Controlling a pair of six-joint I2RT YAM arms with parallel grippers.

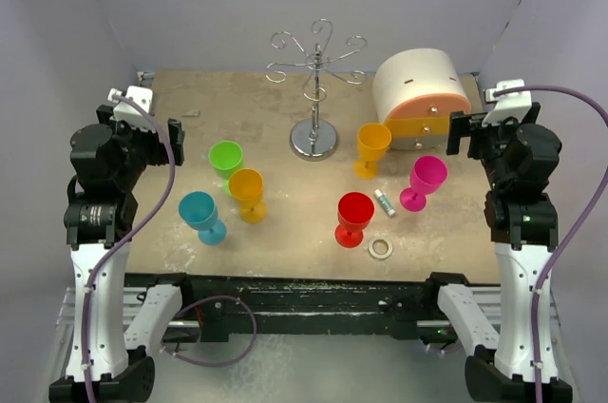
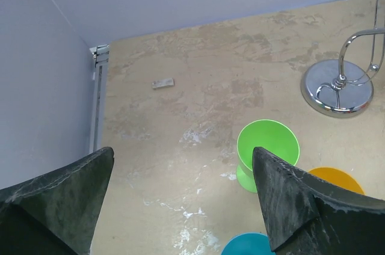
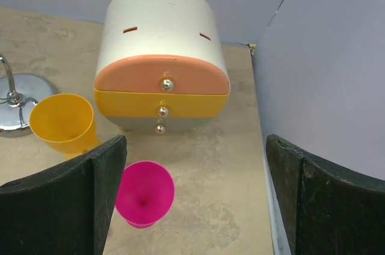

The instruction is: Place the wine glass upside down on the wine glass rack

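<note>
The chrome wine glass rack (image 1: pixel 314 89) stands at the back centre, with curled arms on top and a round shiny base (image 2: pixel 337 86). Several plastic wine glasses stand upright on the table: green (image 1: pixel 226 158), orange (image 1: pixel 248 194) and blue (image 1: pixel 201 216) on the left; red (image 1: pixel 354 218), a second orange (image 1: pixel 372 148) and pink (image 1: pixel 425 182) on the right. My left gripper (image 1: pixel 175 142) hovers open at the left edge, with the green glass (image 2: pixel 267 147) by its right finger. My right gripper (image 1: pixel 457 134) hovers open at the right edge above the pink glass (image 3: pixel 144 193). Neither holds anything.
A round white-and-orange drawer box (image 1: pixel 421 97) sits at the back right, close to the rack and the second orange glass (image 3: pixel 62 124). A small white tube (image 1: pixel 384 201) and a white ring (image 1: pixel 381 248) lie near the red glass. Walls enclose the table on three sides.
</note>
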